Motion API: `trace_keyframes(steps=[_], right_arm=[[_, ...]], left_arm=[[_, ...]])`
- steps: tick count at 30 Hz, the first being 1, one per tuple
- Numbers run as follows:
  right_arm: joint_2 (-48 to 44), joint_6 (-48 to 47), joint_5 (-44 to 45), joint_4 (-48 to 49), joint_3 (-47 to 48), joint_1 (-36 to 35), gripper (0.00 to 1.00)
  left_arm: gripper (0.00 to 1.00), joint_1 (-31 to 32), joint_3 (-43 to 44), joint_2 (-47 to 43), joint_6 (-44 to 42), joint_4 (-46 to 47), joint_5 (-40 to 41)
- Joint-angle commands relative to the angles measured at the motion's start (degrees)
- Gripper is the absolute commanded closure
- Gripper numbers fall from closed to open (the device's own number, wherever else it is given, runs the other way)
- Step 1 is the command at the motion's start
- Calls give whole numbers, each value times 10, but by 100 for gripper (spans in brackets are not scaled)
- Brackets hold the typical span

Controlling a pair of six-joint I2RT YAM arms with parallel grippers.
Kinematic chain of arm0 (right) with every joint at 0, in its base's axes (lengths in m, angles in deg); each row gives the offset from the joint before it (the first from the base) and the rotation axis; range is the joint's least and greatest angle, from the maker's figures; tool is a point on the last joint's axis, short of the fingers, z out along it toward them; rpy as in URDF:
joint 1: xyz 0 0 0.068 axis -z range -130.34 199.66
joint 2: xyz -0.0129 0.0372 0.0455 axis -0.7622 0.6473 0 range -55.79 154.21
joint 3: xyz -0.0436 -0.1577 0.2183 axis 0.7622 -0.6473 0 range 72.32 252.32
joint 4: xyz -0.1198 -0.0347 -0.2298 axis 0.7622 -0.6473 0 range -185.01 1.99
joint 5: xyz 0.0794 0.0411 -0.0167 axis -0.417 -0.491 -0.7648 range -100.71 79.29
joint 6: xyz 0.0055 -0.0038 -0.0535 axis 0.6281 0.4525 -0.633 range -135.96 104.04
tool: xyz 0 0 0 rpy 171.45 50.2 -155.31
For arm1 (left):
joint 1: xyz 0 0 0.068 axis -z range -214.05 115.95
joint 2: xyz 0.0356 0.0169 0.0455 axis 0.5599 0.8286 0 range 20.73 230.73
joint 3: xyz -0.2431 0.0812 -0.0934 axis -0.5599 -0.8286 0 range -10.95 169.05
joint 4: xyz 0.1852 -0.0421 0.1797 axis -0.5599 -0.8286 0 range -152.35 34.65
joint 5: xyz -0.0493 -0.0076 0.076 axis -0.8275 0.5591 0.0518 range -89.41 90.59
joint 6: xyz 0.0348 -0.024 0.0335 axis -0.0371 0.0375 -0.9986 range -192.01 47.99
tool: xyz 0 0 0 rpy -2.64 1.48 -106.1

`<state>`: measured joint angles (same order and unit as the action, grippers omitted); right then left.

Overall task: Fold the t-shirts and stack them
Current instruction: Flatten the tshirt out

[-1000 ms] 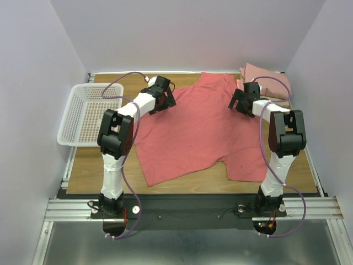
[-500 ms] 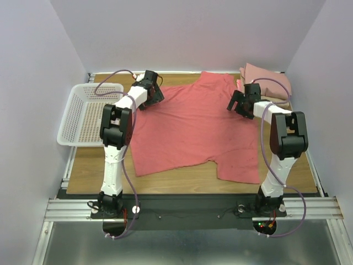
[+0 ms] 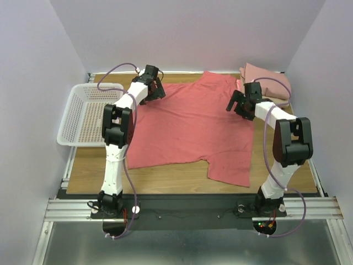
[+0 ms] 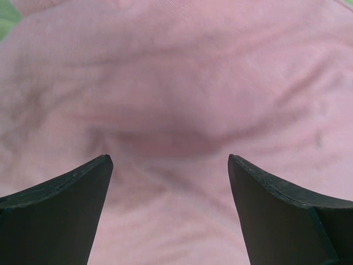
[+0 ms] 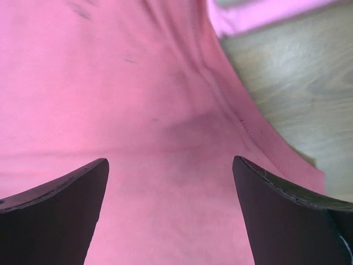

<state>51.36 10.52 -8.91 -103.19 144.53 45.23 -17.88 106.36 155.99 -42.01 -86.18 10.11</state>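
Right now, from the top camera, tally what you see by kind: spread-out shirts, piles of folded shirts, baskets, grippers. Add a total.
Spread-out shirts: 1, the coral-red shirt
Piles of folded shirts: 1, the folded pile at the far right
Baskets: 1, the white basket
Grippers: 2, left gripper and right gripper
Total: 5
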Motion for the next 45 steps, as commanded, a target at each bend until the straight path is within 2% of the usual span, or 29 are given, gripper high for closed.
trace_keyframes(steps=[1,2,3,5,6,7,8,9,11,12,16,17,18,19,22,23,26,30,34,38,45], right_arm=[[-126,-11,31,-27,34,-30,0],[-154,-9,35,-30,23,-34,0],[-178,-4,36,-33,4,-36,0],[-269,22,39,-35,-70,-43,0],[-298,30,39,-35,-96,-46,0],[-334,44,37,-39,-155,-52,0],[-393,51,34,-44,-180,-54,0],[-431,61,33,-50,-203,-56,0],[-489,73,32,-76,-267,-58,0],[-550,79,30,-85,-286,-58,0],[-645,104,32,-125,-334,-58,0],[-653,107,29,-135,-341,-58,0],[-658,109,22,-136,-341,-57,0],[-662,112,9,-137,-346,-58,0],[-655,121,2,-137,-351,-58,0],[-653,121,5,-137,-352,-58,0],[-649,120,23,-138,-351,-58,0],[-633,123,46,-137,-347,-58,0],[-612,117,61,-137,-330,-58,0],[-600,110,79,-139,-322,-58,0],[-600,110,116,-139,-312,-58,0]], left_arm=[[2,36,-14,-162,-6,-50,48],[2,44,-37,-191,6,-52,61],[2,62,-105,-259,25,-49,73],[2,80,-193,-334,53,-27,92],[2,91,-239,-408,67,-19,95],[2,110,-333,-444,107,-9,106],[2,122,-376,-480,127,-12,115],[2,141,-460,-545,180,-26,132],[2,156,-541,-605,237,-45,132],[2,160,-620,-661,260,-51,122],[2,172,-761,-770,333,-106,110],[2,173,-778,-800,377,-126,115],[2,173,-793,-816,390,-143,116],[2,173,-816,-833,390,-118,100],[2,172,-824,-864,448,-138,135],[1,172,-823,-857,475,-141,145],[2,168,-813,-830,484,-153,160],[2,158,-791,-759,531,-183,172],[2,154,-772,-707,538,-171,175],[2,115,-798,-687,459,-74,127],[12,74,-829,-670,445,-64,116]])
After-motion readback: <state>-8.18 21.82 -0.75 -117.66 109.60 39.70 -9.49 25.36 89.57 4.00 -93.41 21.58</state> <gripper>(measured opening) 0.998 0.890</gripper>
